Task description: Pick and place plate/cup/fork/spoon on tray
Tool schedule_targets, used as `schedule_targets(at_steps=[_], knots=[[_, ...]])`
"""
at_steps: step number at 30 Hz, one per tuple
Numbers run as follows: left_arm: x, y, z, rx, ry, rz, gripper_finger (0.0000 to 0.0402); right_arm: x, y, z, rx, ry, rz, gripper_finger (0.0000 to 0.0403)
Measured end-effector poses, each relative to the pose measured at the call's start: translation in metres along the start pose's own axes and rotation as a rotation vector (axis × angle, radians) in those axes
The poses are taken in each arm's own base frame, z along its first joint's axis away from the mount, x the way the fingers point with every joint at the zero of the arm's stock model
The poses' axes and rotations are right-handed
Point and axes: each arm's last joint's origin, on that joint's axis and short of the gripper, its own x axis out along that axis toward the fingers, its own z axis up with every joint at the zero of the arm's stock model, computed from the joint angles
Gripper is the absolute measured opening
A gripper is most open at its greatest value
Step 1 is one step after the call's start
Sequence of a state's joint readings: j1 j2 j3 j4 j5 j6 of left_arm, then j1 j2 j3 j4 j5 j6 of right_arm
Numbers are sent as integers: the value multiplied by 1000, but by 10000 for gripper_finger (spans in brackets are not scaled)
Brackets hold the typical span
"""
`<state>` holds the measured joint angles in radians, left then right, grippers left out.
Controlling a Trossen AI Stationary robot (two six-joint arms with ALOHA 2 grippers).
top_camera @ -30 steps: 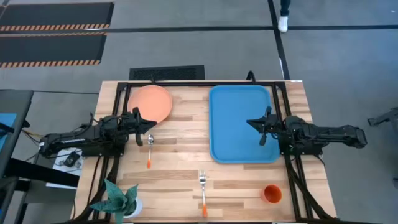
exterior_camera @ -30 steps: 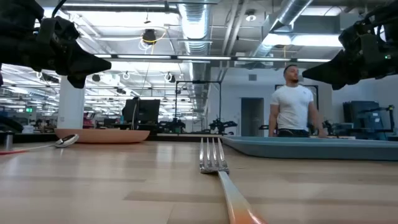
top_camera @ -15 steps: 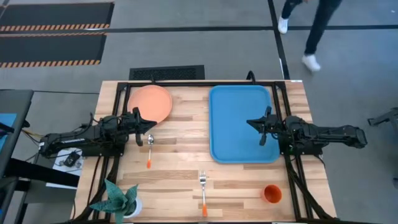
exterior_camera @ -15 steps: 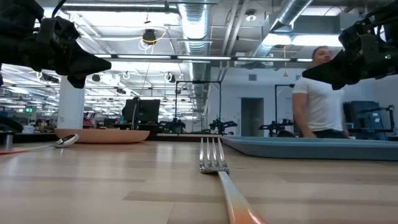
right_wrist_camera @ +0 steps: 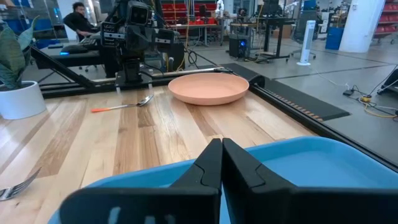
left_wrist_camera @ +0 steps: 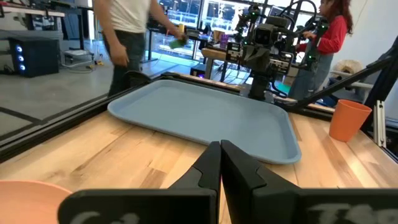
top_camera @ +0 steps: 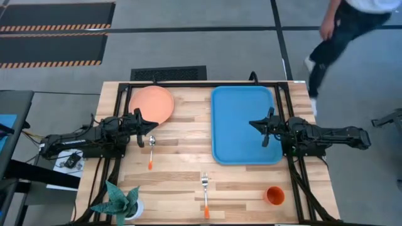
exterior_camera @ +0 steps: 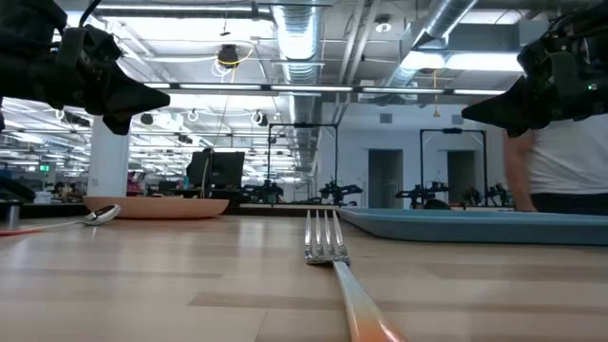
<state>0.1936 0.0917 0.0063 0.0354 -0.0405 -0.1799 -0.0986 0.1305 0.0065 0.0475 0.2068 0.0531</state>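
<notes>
The salmon plate (top_camera: 151,104) lies flat at the table's far left. The spoon (top_camera: 151,150) lies near it, bowl toward the far edge. The fork (top_camera: 205,193) lies near the front edge, tines toward the far edge. The orange cup (top_camera: 274,196) stands upright at the front right. The blue tray (top_camera: 244,124) lies at the far right. My left gripper (top_camera: 154,125) is shut and hovers above the table between plate and spoon. My right gripper (top_camera: 252,123) is shut and hovers over the tray's right part.
A potted plant (top_camera: 119,202) stands at the front left corner. A black frame (top_camera: 188,83) runs along the table's far edge and sides. A person (top_camera: 342,31) walks on the floor beyond the far right corner. Bare wood lies between tray and plate.
Both arms have kept still. A person beyond the table's far right corner has walked further to the right.
</notes>
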Motion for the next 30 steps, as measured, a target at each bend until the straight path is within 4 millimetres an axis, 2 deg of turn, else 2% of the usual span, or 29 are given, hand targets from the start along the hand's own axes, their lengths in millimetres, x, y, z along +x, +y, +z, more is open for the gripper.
schedule_targets(at_steps=[7,18,21,25,30], knots=[[0,0,0,-1,-1,0,0,0,0,0,0,0,0,26],[0,-1,9,-14,-98,6,0,0,0,0,0,0,0,26],[1,-1,7,-37,-67,10,0,0,0,0,0,0,0,26],[7,-5,2,-13,9,-129,0,0,0,0,0,0,0,26],[16,-8,4,-10,43,-120,0,0,0,0,0,0,0,26]])
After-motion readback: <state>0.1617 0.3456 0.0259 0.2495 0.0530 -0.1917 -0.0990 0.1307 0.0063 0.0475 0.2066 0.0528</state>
